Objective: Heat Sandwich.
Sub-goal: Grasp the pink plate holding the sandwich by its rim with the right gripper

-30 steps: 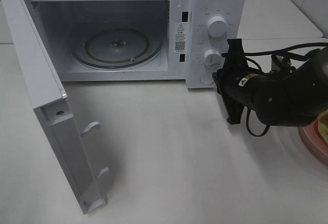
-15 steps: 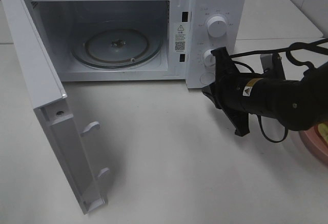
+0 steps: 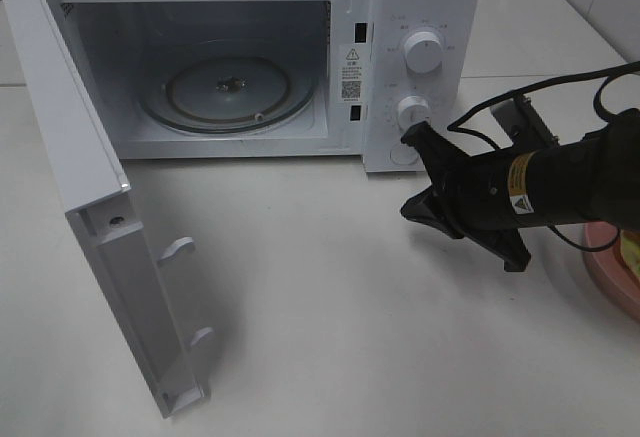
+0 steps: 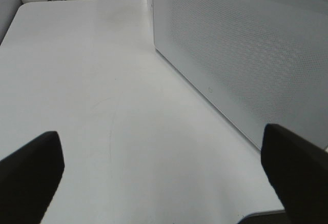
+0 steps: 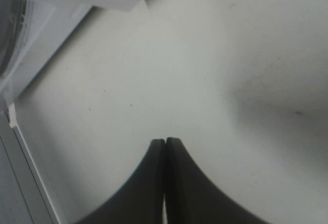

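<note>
The white microwave [image 3: 420,17] stands at the back with its door [image 3: 70,157] swung wide open to the left and a bare glass turntable [image 3: 230,92] inside. At the right edge, on a pink plate [image 3: 607,279], only a yellowish sliver of the sandwich [image 3: 630,250] shows. My right gripper [image 3: 408,209] hovers low over the table in front of the control panel, left of the plate. Its fingertips [image 5: 165,141] are pressed together with nothing between them. My left gripper [image 4: 164,172] is outside the high view; its fingers [image 4: 31,172] stand wide apart over bare table.
Two knobs [image 3: 423,52] sit on the control panel just behind the right gripper. A perforated white panel of the microwave [image 4: 246,55] runs beside the left gripper. The right arm's cables [image 3: 560,82] loop above the table.
The right arm has turned and dropped from in front of the knobs to lower over the table, with its body shifting right. The gripper stays shut. The microwave and door have not moved.
</note>
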Robot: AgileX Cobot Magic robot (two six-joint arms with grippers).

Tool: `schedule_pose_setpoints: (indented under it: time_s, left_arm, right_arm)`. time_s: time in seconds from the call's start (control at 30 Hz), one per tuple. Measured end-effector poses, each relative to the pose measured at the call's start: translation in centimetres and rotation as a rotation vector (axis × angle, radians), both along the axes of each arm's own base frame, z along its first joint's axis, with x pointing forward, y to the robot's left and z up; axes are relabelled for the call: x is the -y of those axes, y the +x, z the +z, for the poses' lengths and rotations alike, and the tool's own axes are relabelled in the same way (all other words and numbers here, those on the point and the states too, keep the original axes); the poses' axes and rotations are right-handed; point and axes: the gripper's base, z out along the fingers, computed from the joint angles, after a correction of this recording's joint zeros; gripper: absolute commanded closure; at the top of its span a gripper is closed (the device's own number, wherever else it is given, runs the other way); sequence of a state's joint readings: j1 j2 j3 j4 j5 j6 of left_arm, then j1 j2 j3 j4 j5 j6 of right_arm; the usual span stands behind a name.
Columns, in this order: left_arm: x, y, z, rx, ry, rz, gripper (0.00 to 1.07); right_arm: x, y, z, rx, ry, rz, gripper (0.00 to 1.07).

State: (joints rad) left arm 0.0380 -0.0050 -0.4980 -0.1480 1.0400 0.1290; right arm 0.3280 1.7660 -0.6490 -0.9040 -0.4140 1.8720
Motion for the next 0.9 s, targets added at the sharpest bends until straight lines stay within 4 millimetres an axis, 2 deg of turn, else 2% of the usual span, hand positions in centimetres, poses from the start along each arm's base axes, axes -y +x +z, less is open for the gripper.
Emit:
schedule_pose_setpoints:
  time_s: [0.17, 0.43, 0.57, 0.73, 0.77, 0.83, 0.9]
  left_arm:
    - [0.0, 0.0, 0.0, 0.0, 0.0, 0.0, 0.06]
    - [0.0, 0.0, 0.0, 0.0, 0.0, 0.0, 0.06]
    - [0.0, 0.0, 0.0, 0.0, 0.0, 0.0, 0.06]
    - [0.0, 0.0, 0.0, 0.0, 0.0, 0.0, 0.06]
    - [0.0, 0.0, 0.0, 0.0, 0.0, 0.0, 0.06]
    - [0.0, 0.0, 0.0, 0.0, 0.0, 0.0, 0.06]
    - [0.0, 0.0, 0.0, 0.0, 0.0, 0.0, 0.06]
  right_arm:
    - [-0.3, 0.0, 0.4, -0.009, -0.039, 0.088, 1.06]
    - [0.6, 0.6, 2.2, 0.058, -0.151, 0.052, 1.06]
    - [1.0, 0.6, 2.4, 0.077, -0.199, 0.046, 1.06]
    - [2.4, 0.6, 2.5, 0.07, -0.358, 0.0, 1.06]
    - [3.2, 0.3, 2.8, 0.051, -0.462, 0.01, 1.06]
    - [3.5, 0.3, 3.3, 0.041, -0.506, 0.017, 1.05]
    - [4.1, 0.0, 4.7, -0.012, -0.634, 0.101, 1.05]
